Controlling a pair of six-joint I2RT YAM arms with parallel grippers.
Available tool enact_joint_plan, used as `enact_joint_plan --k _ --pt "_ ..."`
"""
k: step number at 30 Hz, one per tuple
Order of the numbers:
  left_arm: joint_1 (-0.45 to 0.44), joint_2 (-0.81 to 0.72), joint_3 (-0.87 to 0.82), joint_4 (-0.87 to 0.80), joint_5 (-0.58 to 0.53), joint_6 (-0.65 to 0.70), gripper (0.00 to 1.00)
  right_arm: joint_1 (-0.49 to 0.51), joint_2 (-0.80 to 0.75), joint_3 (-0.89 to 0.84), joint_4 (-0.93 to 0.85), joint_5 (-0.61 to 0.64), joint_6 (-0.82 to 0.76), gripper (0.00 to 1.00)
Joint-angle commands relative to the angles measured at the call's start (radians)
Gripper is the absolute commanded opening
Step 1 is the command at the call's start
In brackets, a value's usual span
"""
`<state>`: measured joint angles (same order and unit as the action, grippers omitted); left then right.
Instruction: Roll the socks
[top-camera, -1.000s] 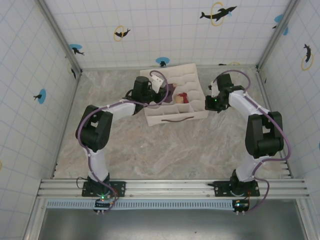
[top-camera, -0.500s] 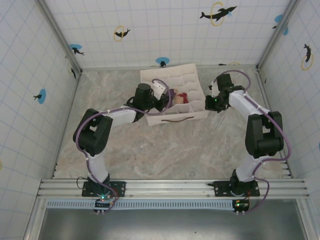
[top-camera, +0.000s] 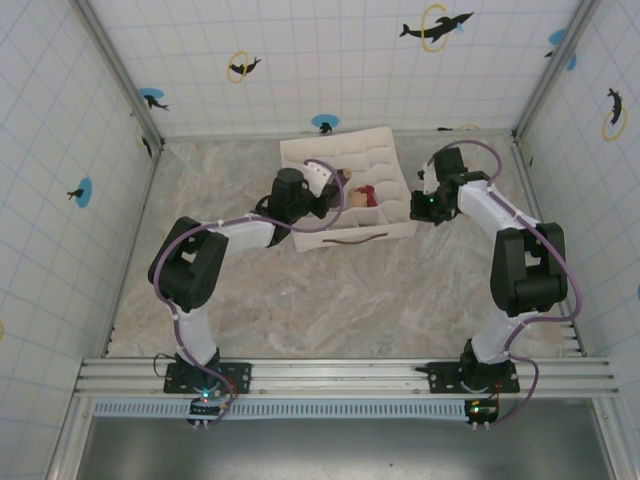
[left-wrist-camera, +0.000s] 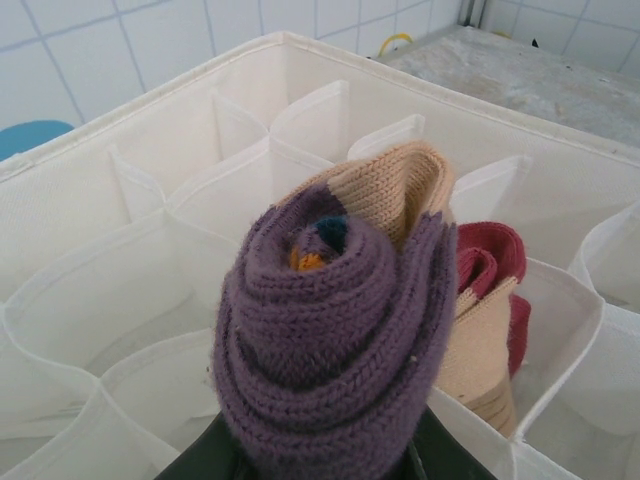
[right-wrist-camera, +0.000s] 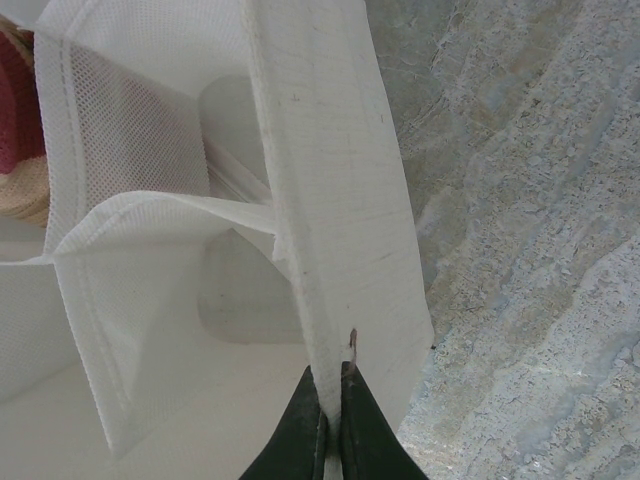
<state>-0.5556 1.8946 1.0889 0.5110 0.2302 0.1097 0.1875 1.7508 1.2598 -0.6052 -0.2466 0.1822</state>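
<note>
Holding the rolled purple sock (left-wrist-camera: 330, 340) tight between its two jaws, the left gripper (left-wrist-camera: 320, 462) hangs just over the middle of the white box (left-wrist-camera: 130, 140), and a tan patch shows at the top of the roll. Right beside that roll, the beige sock (left-wrist-camera: 488, 330) with dark red parts sits rolled up inside one of the box's little pockets. The right gripper (right-wrist-camera: 328, 420) is at the right side of the box, its jaws squeezed together on the top edge of the wall.
</note>
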Motion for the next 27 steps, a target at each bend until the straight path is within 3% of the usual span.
enact_joint_plan --k 1,27 --pt "0.003 0.017 0.027 0.036 0.0 0.034 0.0 0.0 0.05 -0.054 -0.156 -0.005 0.013 0.0" --pt "-0.052 0.037 -0.048 0.142 -0.068 0.091 0.0 -0.008 0.049 -0.063 -0.153 -0.017 0.016 0.0"
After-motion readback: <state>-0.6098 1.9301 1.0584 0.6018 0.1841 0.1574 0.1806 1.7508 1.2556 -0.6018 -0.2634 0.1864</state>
